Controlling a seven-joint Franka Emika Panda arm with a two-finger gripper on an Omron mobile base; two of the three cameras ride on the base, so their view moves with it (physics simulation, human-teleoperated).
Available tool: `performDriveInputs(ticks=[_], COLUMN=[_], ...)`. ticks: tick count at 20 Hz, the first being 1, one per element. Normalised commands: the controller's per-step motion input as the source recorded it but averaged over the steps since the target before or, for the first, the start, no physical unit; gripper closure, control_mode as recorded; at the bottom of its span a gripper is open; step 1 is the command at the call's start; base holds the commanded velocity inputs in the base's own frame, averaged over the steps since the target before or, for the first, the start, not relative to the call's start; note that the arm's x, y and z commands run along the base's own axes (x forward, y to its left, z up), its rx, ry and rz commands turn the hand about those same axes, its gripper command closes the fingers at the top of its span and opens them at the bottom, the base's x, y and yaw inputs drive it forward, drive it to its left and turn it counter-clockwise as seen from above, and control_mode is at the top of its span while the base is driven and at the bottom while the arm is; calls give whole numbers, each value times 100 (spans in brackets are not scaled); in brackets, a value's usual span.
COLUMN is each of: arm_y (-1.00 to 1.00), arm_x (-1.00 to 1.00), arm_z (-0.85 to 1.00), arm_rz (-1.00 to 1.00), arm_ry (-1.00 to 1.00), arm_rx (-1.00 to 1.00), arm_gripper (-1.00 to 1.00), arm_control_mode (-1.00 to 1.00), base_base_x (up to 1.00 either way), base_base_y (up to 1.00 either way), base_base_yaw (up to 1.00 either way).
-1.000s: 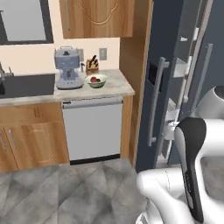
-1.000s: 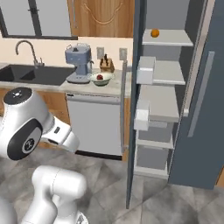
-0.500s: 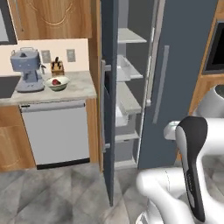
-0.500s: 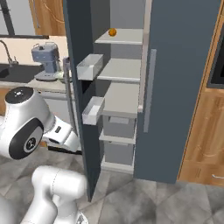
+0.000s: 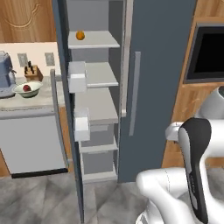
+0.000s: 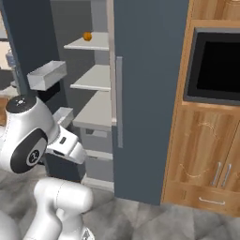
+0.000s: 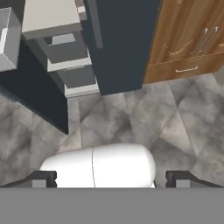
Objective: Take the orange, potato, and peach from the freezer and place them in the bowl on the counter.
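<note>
The orange (image 5: 80,35) sits on the top shelf of the freezer (image 5: 162,78), near that shelf's left front edge, with the freezer's left door swung open and white bins (image 5: 77,76) hanging on its inner face. The bowl (image 5: 27,89) stands on the desk (image 5: 43,99) to the left of the freezer, close to the desk's front edge beside the coffee machine (image 5: 5,74) and the knife block (image 5: 31,71); a small red round thing lies inside it, which I take for the peach (image 5: 26,88). I cannot make out the potato. Half a second ago the freezer stood further right in my left base view and the desk took up more of the picture; my base has driven, so the whole scene has slid left and the open shelves now face me more squarely. My right base view gives the orange (image 6: 87,36) again, plus a black wall oven (image 6: 216,65) and wooden cupboards (image 6: 206,154) to the freezer's right, but no bowl. My hand view looks down at the grey floor (image 7: 131,122), the freezer's lower shelves and the cupboard drawers. My pincer (image 7: 111,178) has its tips spread wide apart, holding and touching nothing.
</note>
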Motion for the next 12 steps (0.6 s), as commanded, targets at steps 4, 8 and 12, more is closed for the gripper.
performDriveInputs(ticks=[4, 8, 12], arm_y=[0, 0, 0], arm_x=[0, 0, 0], arm_z=[0, 0, 0], arm_rz=[0, 0, 0], arm_ry=[0, 0, 0], arm_rx=[0, 0, 0], arm_gripper=[-100, -100, -100], arm_control_mode=[100, 100, 100], base_base_x=[97, 88, 69], base_base_y=[-24, 0, 22], base_base_yaw=[23, 19, 8])
